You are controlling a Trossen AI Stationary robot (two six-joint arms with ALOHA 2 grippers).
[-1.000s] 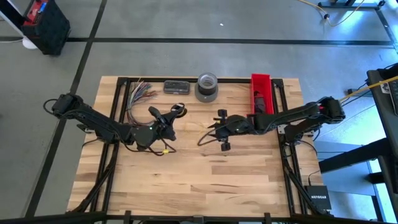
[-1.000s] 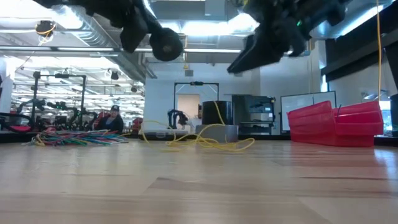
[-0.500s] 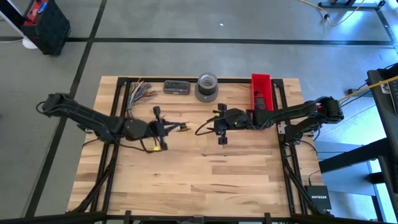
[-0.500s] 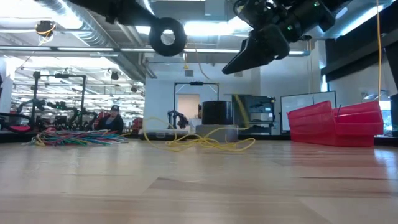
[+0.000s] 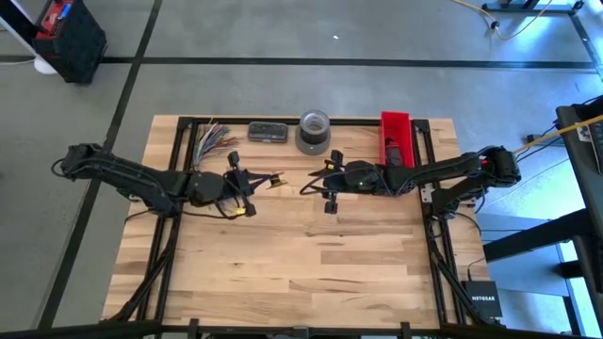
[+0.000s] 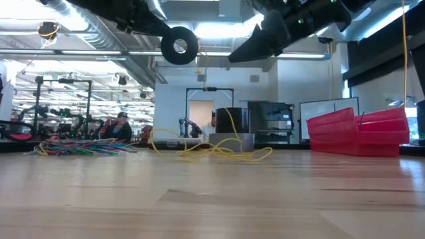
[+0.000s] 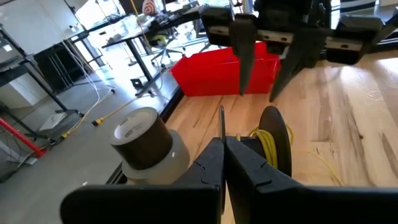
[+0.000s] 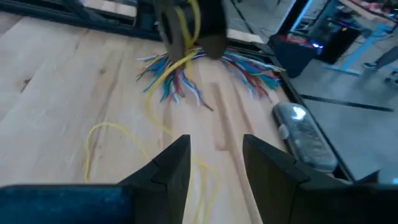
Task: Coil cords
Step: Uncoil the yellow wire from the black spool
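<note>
Coiled cords held aloft by the left arm, loose tail draped on the desk.

High view: left gripper [image 5: 252,179] clenched on the cords [image 5: 273,181] mid-desk [image 5: 311,273]; right gripper [image 5: 328,184], jaws released, has drawn nearer. Low view: the cords [image 6: 178,45] hang above the desk, now turned face-on; light and stiff, I judge, best pinched across the bundle's rim. Left wrist view: bundle edge-on beyond the shut jaws. Right wrist view: empty jaws gape over yellow slack.

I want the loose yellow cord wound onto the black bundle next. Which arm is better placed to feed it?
The right. Its fingers stand open and empty above the loose yellow cord, while the left fingers are shut on the black bundle, held off the table.
</note>
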